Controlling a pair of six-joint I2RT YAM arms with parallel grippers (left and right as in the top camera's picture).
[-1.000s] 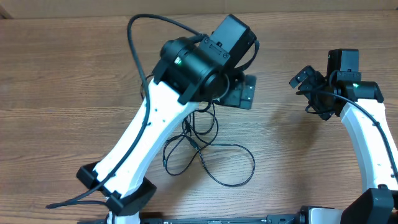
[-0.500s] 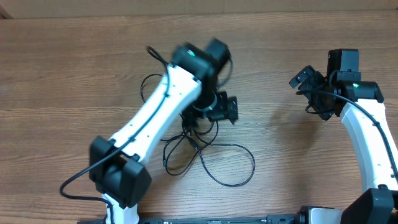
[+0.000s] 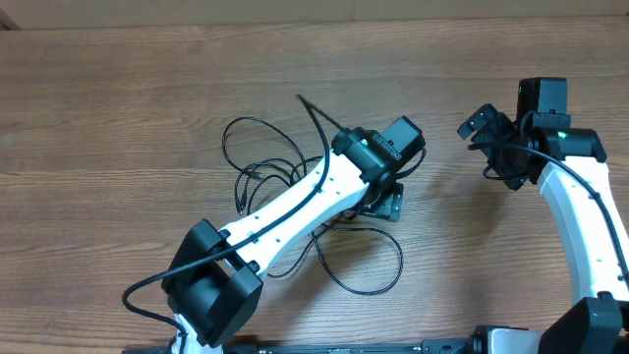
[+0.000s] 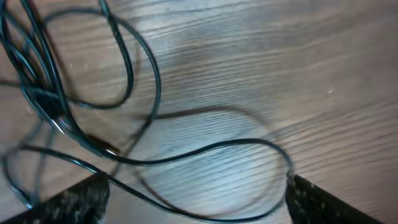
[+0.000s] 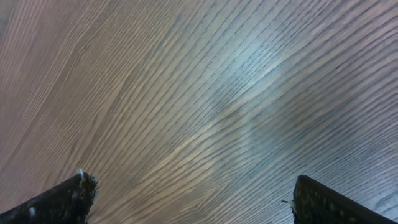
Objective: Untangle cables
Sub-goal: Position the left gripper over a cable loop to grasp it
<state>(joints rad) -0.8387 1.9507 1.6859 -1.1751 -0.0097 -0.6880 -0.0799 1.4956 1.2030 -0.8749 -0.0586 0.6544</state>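
Your left arm has swung down and to the right since a second ago. Its left gripper (image 3: 388, 202) now hangs low over the thin black tangled cables (image 3: 401, 261), heaped mid-way on the brown wood-grain table (image 3: 118, 88). Jaws spread wide, gripping nothing; a cable loop lies beneath them. Your right gripper (image 3: 482, 128) unmoved, spread wide, empty, over bare wood.
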